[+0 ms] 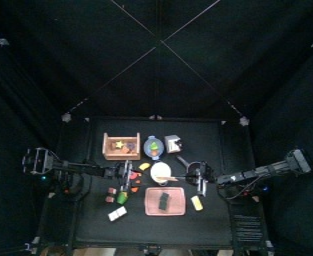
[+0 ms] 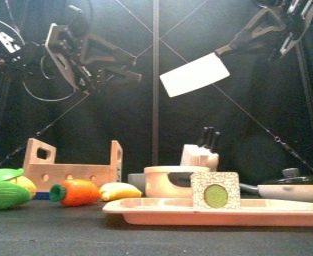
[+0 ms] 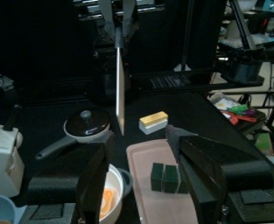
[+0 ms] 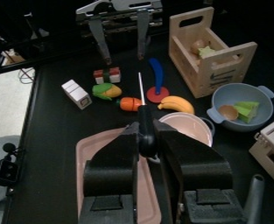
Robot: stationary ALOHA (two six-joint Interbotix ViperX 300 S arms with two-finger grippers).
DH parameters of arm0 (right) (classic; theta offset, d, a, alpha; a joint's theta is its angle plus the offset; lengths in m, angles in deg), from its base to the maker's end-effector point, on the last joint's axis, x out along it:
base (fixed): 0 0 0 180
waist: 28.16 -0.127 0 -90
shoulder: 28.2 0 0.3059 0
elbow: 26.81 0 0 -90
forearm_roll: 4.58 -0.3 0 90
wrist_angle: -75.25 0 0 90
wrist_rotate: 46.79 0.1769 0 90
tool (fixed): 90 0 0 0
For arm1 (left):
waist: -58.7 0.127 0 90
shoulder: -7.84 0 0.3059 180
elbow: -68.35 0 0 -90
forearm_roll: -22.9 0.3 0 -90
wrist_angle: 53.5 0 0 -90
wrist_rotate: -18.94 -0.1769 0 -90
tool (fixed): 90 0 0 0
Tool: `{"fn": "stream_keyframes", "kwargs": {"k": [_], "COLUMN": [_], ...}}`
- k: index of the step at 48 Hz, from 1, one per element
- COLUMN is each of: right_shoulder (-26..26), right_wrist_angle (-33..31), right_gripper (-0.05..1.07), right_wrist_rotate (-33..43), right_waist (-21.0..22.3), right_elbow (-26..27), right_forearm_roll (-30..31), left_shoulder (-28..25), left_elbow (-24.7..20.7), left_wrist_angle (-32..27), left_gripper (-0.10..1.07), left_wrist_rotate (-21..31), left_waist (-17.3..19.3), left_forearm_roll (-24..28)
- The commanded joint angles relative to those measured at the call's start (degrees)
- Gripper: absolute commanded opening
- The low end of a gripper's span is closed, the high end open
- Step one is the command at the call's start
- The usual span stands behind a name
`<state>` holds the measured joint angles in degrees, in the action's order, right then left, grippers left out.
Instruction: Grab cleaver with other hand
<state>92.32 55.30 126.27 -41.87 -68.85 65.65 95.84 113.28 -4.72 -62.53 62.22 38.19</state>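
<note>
the right gripper [image 2: 282, 22] grips the cleaver [image 2: 195, 75] high over the white pot; left gripper [image 2: 81, 62] hangs open.

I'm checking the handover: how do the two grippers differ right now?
The right gripper is closed on the cleaver, holding it by its handle high above the table; the left gripper holds nothing. The right's jaws stand narrow around the handle; the left's jaws are spread wide. In the front view the right reaches in from the upper right, the left from the upper left, short of the blade. Both hang in the air, facing each other.
</note>
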Motion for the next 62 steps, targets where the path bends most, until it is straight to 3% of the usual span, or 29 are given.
{"fn": "stream_keyframes", "kwargs": {"k": [1,15,31,52,62], "right_shoulder": [-0.18,-1.67,-2.11,-2.20,-2.29], "right_wrist_angle": [0.53,1.58,1.76,1.76,1.76], "right_gripper": [0.46,0.46,0.46,0.46,0.46], "right_wrist_rotate": [0.00,0.00,0.00,0.00,0.00], "right_waist": [-0.09,-0.09,-0.09,-0.09,-0.09], "right_elbow": [2.11,3.43,3.34,2.90,2.46], "right_forearm_roll": [0.88,2.29,2.02,1.58,0.88], "left_shoulder": [-1.67,-8.61,-10.46,-10.37,-10.20], "left_elbow": [-2.81,-7.03,-8.44,-8.17,-7.91], "left_wrist_angle": [2.02,5.80,7.03,7.03,7.03], "left_gripper": [0.88,0.87,0.83,0.53,0.46], "left_wrist_rotate": [-0.18,-0.18,-0.09,-0.18,-0.18], "left_waist": [-0.26,-0.44,-0.44,-0.35,-0.44], "left_forearm_roll": [-0.26,-0.62,-0.62,-0.53,-0.53]}}
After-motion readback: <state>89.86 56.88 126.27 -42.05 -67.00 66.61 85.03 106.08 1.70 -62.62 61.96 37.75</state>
